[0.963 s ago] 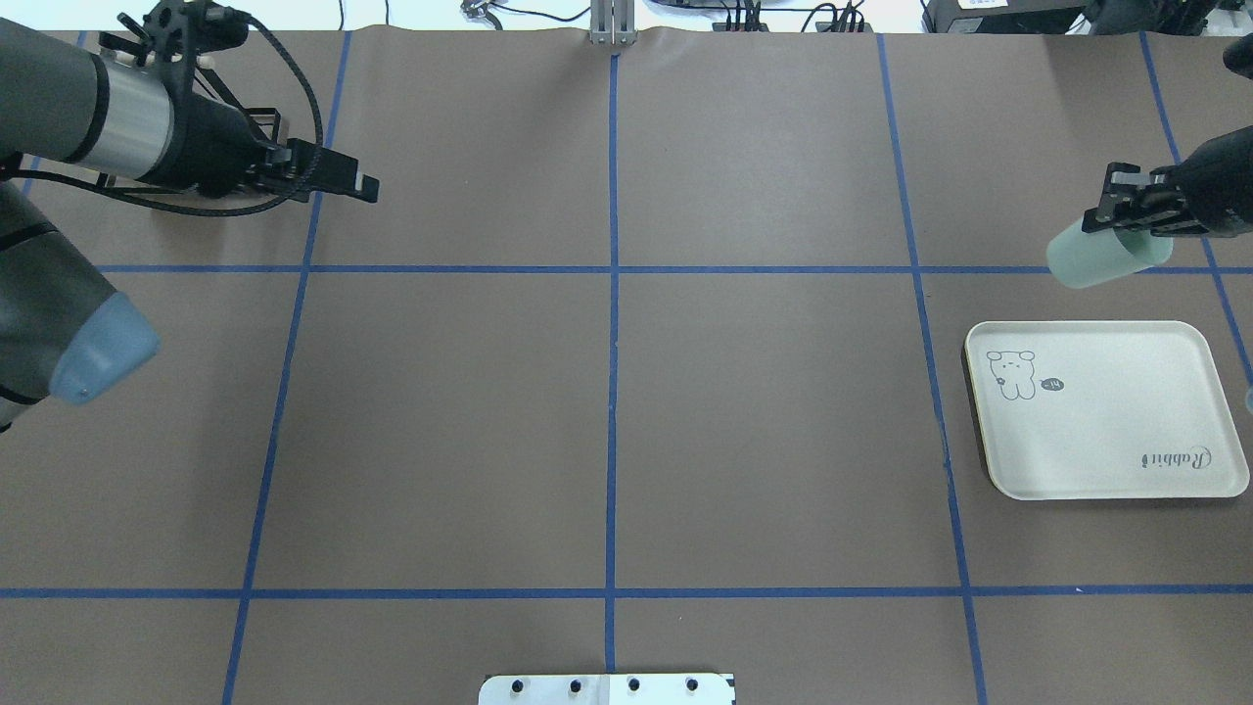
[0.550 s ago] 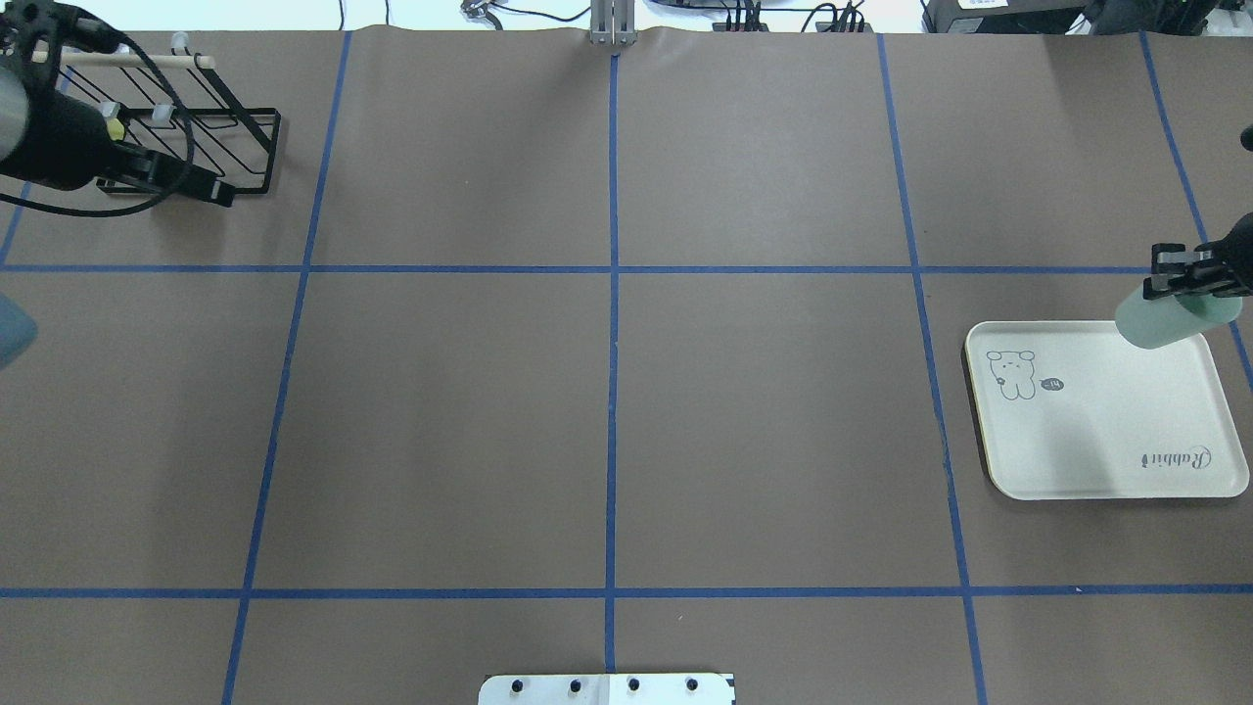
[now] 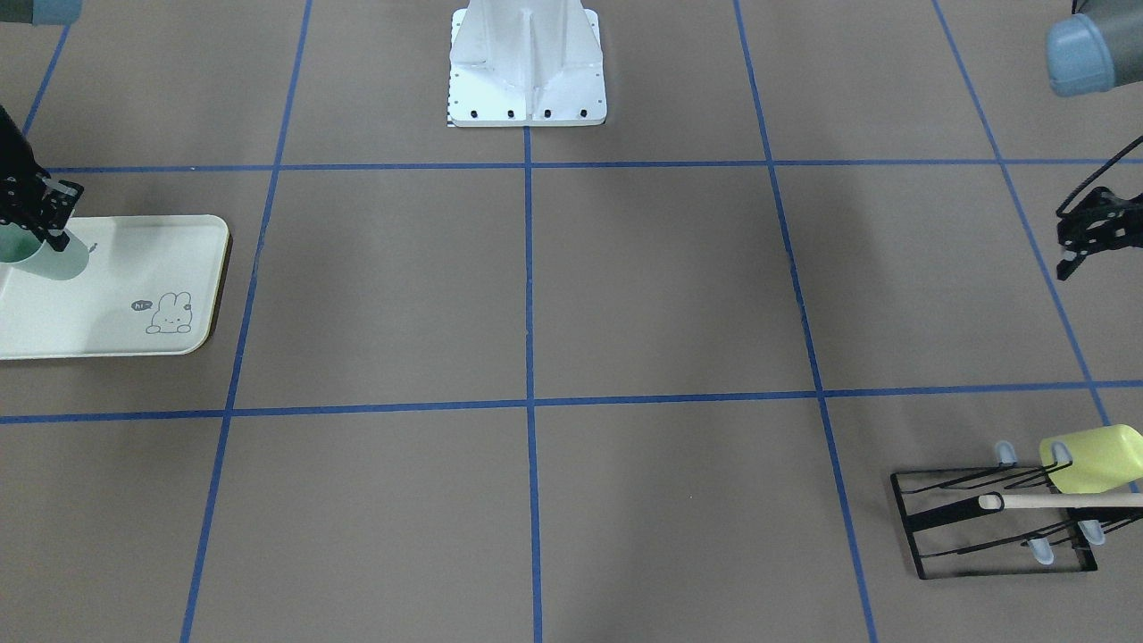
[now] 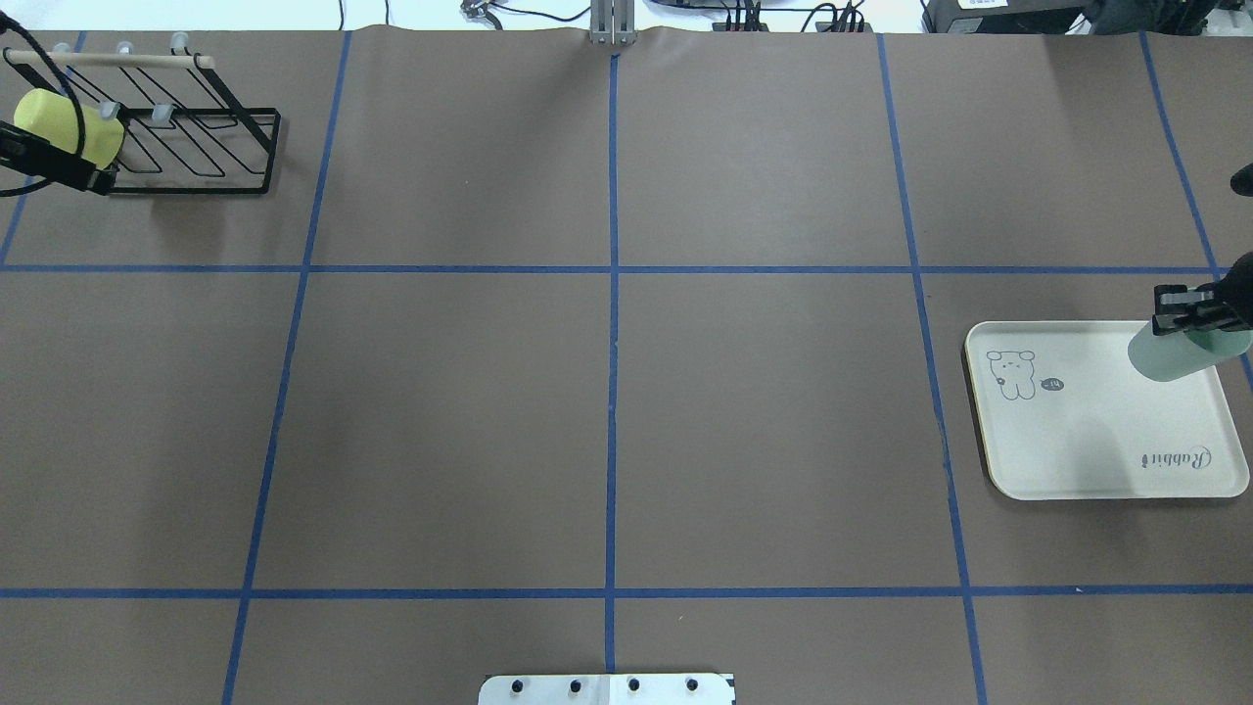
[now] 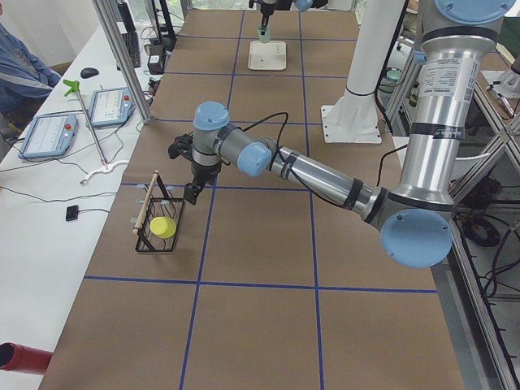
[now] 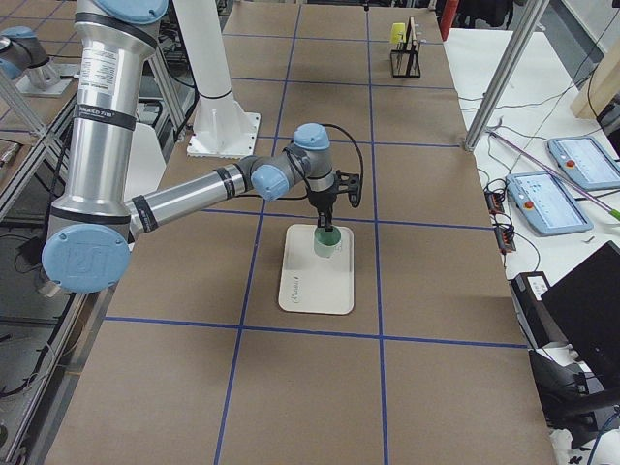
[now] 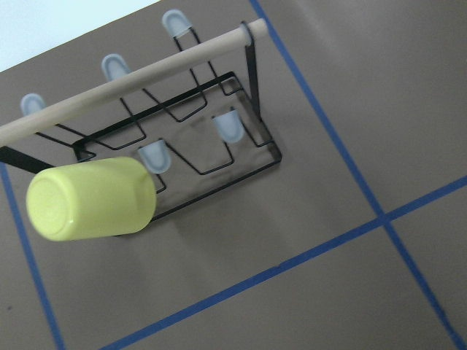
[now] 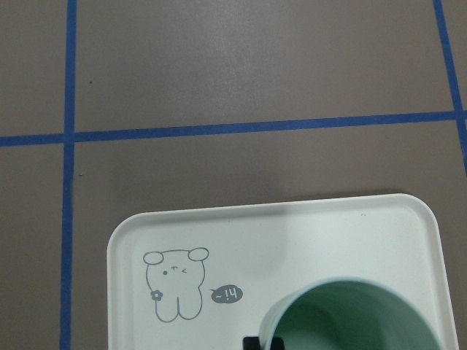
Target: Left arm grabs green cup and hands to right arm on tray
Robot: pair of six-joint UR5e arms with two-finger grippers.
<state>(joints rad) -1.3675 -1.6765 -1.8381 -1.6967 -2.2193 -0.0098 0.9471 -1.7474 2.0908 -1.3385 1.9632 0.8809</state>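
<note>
The pale mint-green cup (image 4: 1175, 354) hangs upright, mouth up, over the far right corner of the cream Rabbit tray (image 4: 1087, 441). My right gripper (image 4: 1186, 311) is shut on its rim. I cannot tell whether the cup's base touches the tray. The front view shows the same cup (image 3: 52, 257), gripper (image 3: 37, 221) and tray (image 3: 116, 304). The right wrist view looks down into the cup (image 8: 357, 321) above the tray (image 8: 292, 240). My left gripper (image 4: 69, 174) is far off at the table's far left, beside the rack; it holds nothing and looks open (image 3: 1076, 246).
A black wire rack (image 4: 196, 147) with a wooden bar stands at the far left corner. A yellow-green cup (image 4: 64, 127) lies on it, also in the left wrist view (image 7: 91, 198). Blue tape lines grid the brown table. The robot's white base (image 3: 527, 71) is at the near edge.
My right gripper carried the green cup from beyond the tray's far edge to over its far right corner. My left arm drew back to the left, uncovering the rack and yellow-green cup.
</note>
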